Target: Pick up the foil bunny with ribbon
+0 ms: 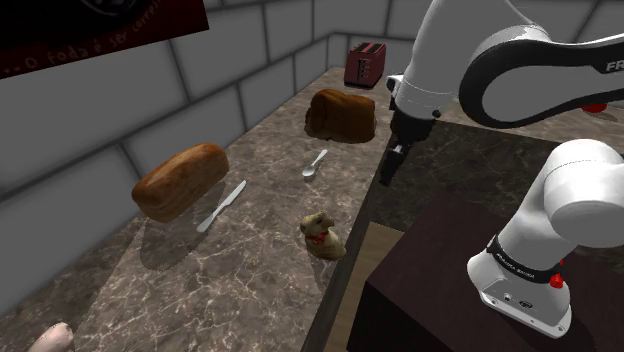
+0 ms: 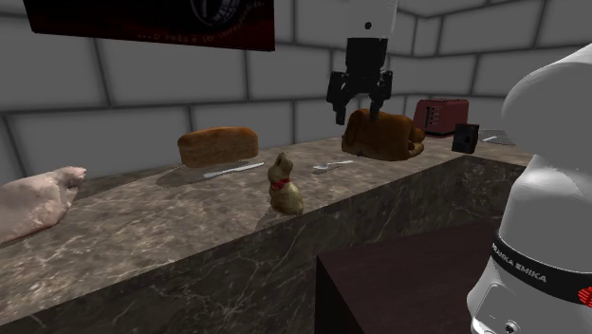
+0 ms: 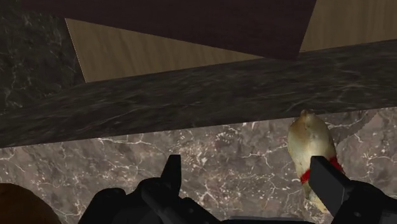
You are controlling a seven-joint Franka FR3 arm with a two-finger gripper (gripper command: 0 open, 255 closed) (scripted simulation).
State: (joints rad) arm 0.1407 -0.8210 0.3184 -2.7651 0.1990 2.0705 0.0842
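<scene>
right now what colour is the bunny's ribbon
Red. The ribbon sits at the neck of the pale gold bunny; clearest in the second exterior view.

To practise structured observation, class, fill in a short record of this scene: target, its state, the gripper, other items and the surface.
target: foil bunny, golden, with a red ribbon
target state: upright near the front edge of the counter, not held
gripper: gripper open, in the air above the counter, apart from the foil bunny
other items: light brown loaf, dark brown loaf, knife, spoon, red toaster
surface: brown marbled counter against a grey block wall
</scene>
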